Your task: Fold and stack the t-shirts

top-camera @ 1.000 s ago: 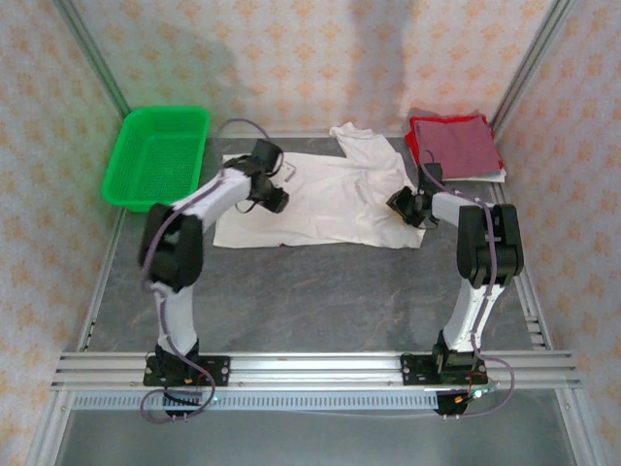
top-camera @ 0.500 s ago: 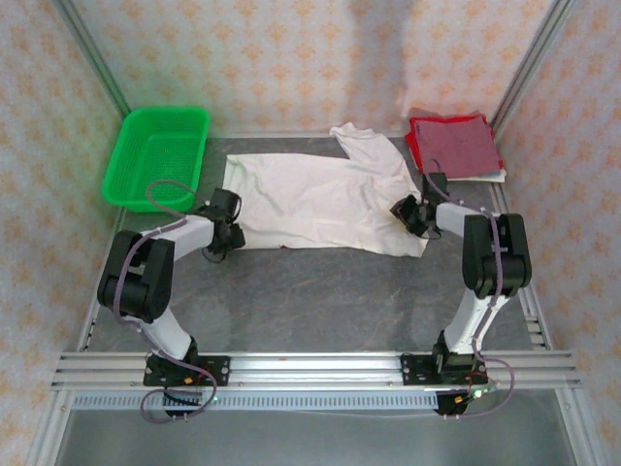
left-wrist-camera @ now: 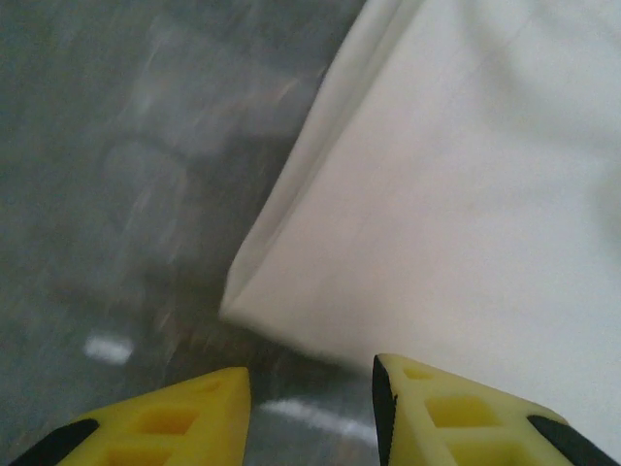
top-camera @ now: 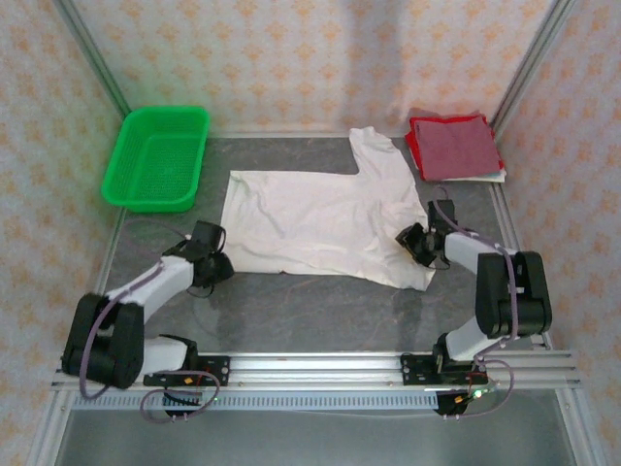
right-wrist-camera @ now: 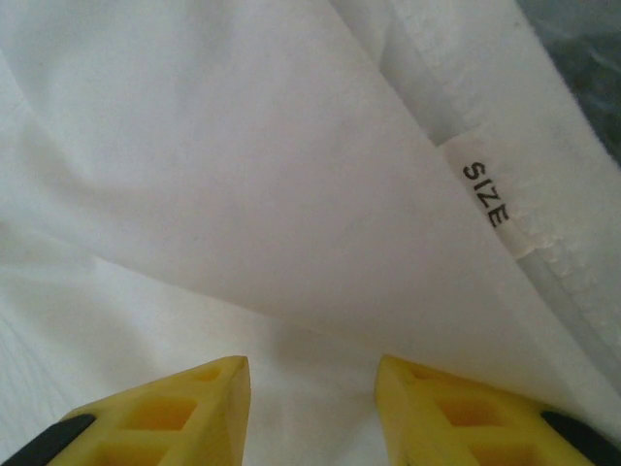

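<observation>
T-shirts lie in 2 places: the white t-shirt (top-camera: 320, 214) is spread flat across the middle of the grey counter (top-camera: 320, 311) with 1 sleeve pointing to the far side, and the dark red t-shirt (top-camera: 454, 146) sits folded square in the far right corner, well apart from the green basket (top-camera: 157, 155) at the far left. The left tool (top-camera: 215, 264) is low at the white shirt's near left corner; in its wrist view the yellow fingers (left-wrist-camera: 175, 417) stand partly apart with nothing between them, and the doubled corner (left-wrist-camera: 238, 306) is just ahead. The right tool (top-camera: 411, 243) hangs over the shirt's near right part, beside a seam with a SIZE label (right-wrist-camera: 485, 194); its jaws are also partly apart, over loose cloth, with no fold clamped that I can see. The step in hand looks like taking 2 matched holds for a fold. To do it well, the left tool should slide 1 finger under the corner along the counter and catch both layers; the right tool would do better on an outer edge than on the slack middle, which would bunch; both should then lift together, keep the cloth taut between them, and lay edge onto edge.
</observation>
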